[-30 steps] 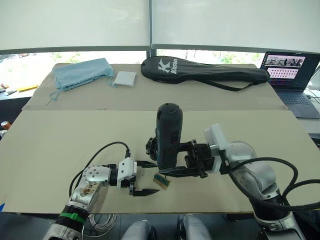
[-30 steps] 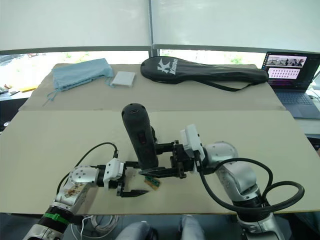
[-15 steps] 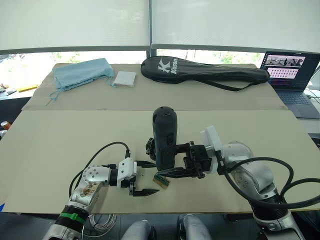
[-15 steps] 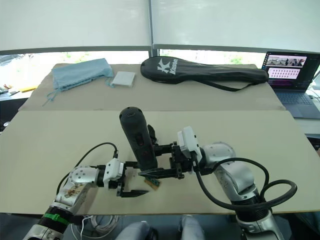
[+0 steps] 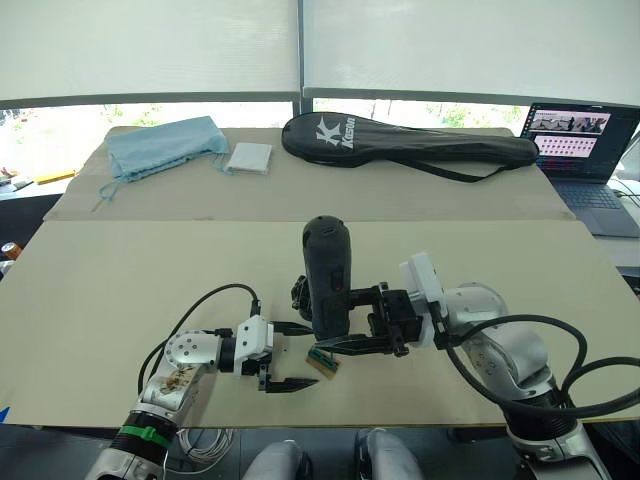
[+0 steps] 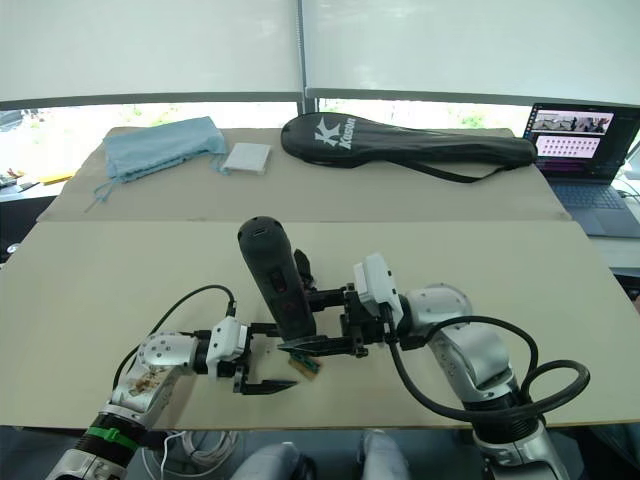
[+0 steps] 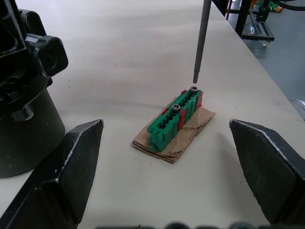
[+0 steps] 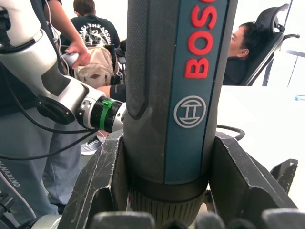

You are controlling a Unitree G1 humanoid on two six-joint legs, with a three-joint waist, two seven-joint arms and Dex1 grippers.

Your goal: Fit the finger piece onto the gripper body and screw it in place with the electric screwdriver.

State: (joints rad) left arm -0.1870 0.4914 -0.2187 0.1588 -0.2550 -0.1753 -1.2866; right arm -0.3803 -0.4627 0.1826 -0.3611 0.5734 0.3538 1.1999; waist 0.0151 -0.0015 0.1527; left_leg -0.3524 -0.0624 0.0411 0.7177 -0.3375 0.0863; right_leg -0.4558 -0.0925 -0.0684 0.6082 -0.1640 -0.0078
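My right gripper (image 5: 342,320) is shut on the electric screwdriver (image 5: 328,275), a thick black Bosch tool (image 8: 176,95) held upright. Its thin metal bit (image 7: 200,38) hangs just above a screw in a green holder (image 7: 175,119) lying on a scrap of brown card. The gripper body (image 7: 24,95), a black block with a round base, stands on the table close behind the screwdriver (image 6: 300,272). My left gripper (image 5: 298,356) rests open on the table, its fingers (image 7: 71,162) on either side of the green holder without touching it. The finger piece is out of view.
At the back lie a black racket bag (image 5: 400,140), a blue cloth (image 5: 165,143) and a small white box (image 5: 248,157). A laptop (image 5: 585,150) stands at the far right. The table's front edge (image 5: 400,425) runs just below the grippers. People show behind the tool (image 8: 90,28).
My right arm has carried the screwdriver a little to the left and slightly lower. The left gripper and the green holder have stayed put.
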